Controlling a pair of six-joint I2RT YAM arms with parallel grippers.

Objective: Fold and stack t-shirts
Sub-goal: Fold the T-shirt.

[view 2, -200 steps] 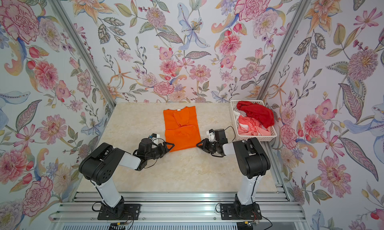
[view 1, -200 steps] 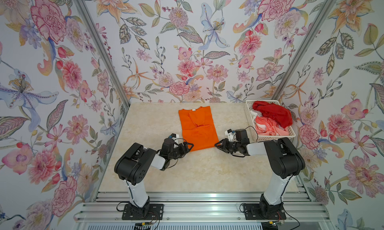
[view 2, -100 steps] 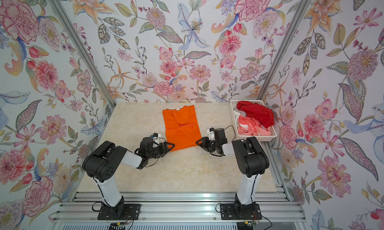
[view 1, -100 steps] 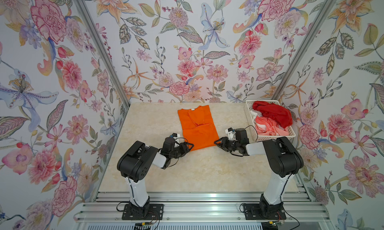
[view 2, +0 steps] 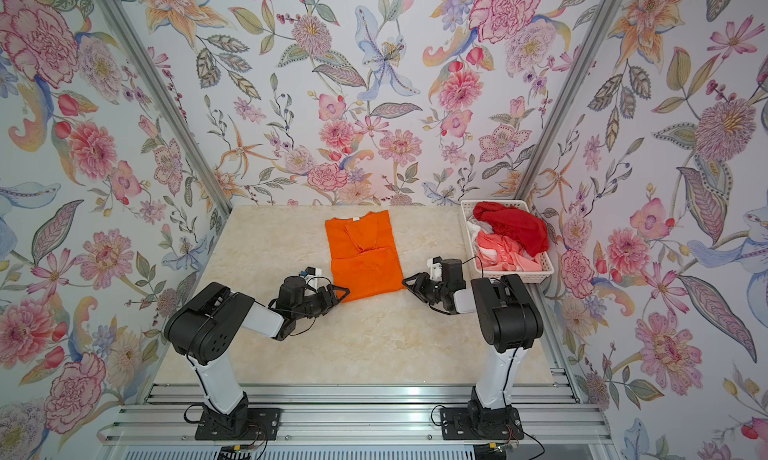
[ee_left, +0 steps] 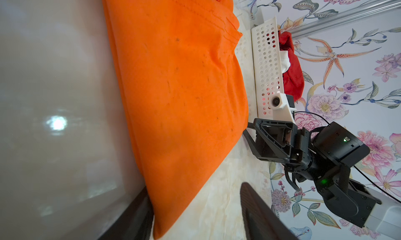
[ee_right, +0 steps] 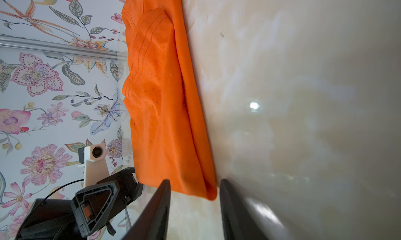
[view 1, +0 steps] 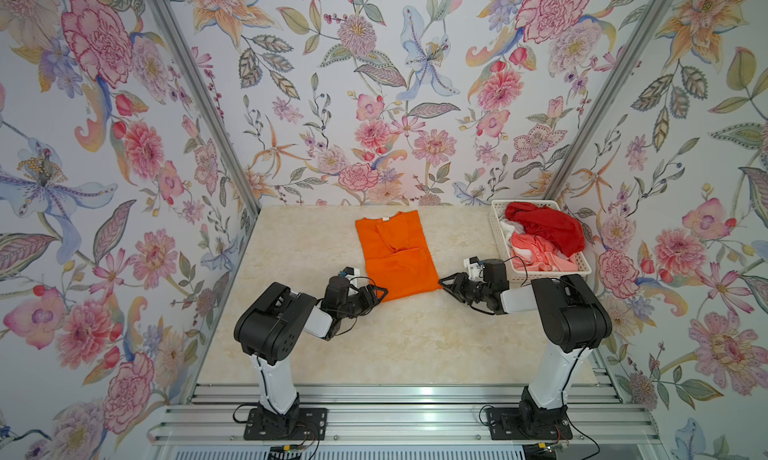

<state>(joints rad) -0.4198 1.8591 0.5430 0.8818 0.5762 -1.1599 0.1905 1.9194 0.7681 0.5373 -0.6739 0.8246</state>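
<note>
Both top views: bright orange cloth t-shirt [view 1: 395,254], sides folded in to a long strip, lies flat mid cream marble-look table [view 1: 332,354], neck label twd back wall. Left hand [view 1: 376,293] is at its near left corner, right hand [view 1: 446,285] at its near right corner, both low. Deep red tee [view 1: 544,229] & coral-pink-and-white tee [view 1: 536,254] sit crumpled in white slotted plastic basket [view 1: 496,217], far right.

Left wrist: left hand [ee_left: 195,206] spread wide, hem corner between the fingers, nothing gripped.

Right wrist: right hand [ee_right: 194,184] parted, corner tip just inside the gap, not pinched.

Risk: hem is several layers. A shallow close may catch only the top one, so the fold peels apart on lift. Uneven timing btwn hands would skew the strip.
</note>
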